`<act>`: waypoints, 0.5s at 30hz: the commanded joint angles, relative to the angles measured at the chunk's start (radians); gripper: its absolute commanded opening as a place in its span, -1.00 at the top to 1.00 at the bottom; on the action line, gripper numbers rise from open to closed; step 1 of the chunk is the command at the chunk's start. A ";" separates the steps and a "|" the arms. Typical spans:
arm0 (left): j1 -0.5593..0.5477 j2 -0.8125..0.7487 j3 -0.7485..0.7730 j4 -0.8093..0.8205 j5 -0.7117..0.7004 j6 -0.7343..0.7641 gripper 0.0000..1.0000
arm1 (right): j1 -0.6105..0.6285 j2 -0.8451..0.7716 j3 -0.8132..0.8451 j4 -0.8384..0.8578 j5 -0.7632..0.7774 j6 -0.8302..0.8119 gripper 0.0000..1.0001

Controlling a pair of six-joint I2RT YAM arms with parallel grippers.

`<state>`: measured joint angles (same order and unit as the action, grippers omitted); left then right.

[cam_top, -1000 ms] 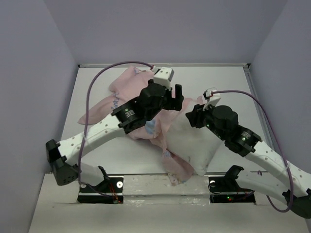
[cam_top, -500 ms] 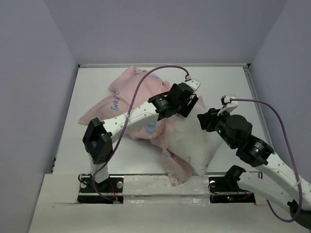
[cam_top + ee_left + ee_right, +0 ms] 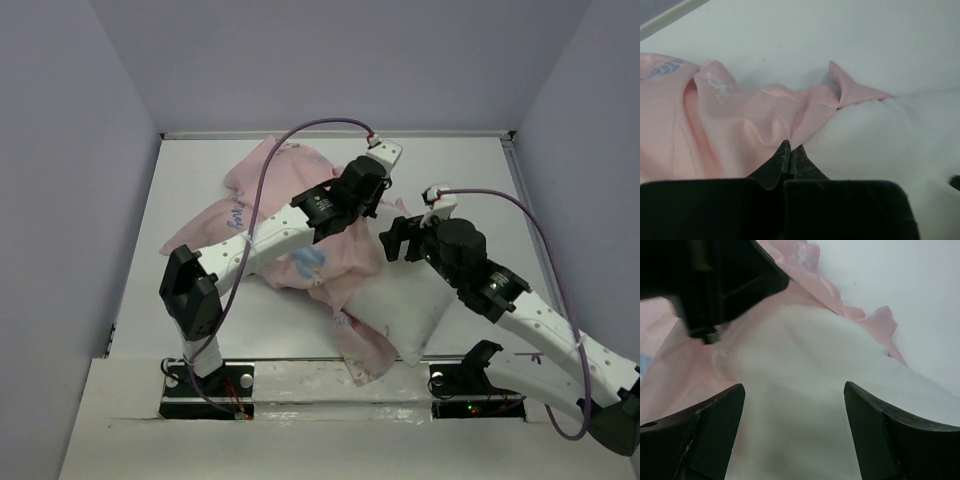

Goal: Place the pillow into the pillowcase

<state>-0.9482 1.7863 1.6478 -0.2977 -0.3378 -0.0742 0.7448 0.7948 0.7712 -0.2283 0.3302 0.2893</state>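
The white pillow (image 3: 400, 305) lies on the table at the middle right, its left part inside the pale pink pillowcase (image 3: 265, 185), which spreads to the back left. My left gripper (image 3: 375, 207) reaches over the case to its edge at the pillow's far corner. In the left wrist view the left gripper (image 3: 789, 146) is shut, and a fold of pillowcase (image 3: 740, 115) runs into its tips beside the pillow (image 3: 880, 140). My right gripper (image 3: 398, 238) hovers open just over the pillow (image 3: 800, 380), fingers (image 3: 715, 430) wide apart with nothing between them. Pillowcase (image 3: 805, 275) edges the pillow beyond.
The white table (image 3: 470, 180) ends at a raised back rim and grey walls on three sides. Purple cables (image 3: 320, 128) loop above both arms. The left gripper's black body (image 3: 715, 280) sits close beside the right gripper. The case's printed end (image 3: 365, 350) hangs near the front edge.
The left gripper has shut on the pillowcase edge and shifted slightly back and left. The right gripper has opened wide and moved left, closer over the pillow's far corner.
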 commanded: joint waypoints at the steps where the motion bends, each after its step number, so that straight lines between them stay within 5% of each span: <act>1: 0.052 -0.198 -0.035 0.187 0.175 -0.114 1.00 | -0.138 0.132 0.085 0.112 -0.222 -0.104 -0.74; 3: 0.087 -0.229 -0.057 0.212 0.226 -0.142 1.00 | -0.212 0.184 0.092 0.113 -0.422 -0.096 -0.76; 9: 0.176 -0.295 -0.158 0.308 0.437 -0.226 1.00 | -0.246 0.311 0.080 0.069 -0.621 -0.061 -0.72; 11: 0.186 -0.297 -0.174 0.368 0.503 -0.249 1.00 | -0.246 0.353 0.068 0.110 -0.774 -0.036 -0.45; 15: 0.189 -0.277 -0.178 0.456 0.615 -0.318 1.00 | -0.246 0.351 0.023 0.305 -1.031 0.066 0.72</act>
<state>-0.7593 1.5288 1.4597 -0.0608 0.1120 -0.3073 0.4911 1.1534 0.8124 -0.0891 -0.3584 0.2684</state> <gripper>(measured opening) 0.016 0.316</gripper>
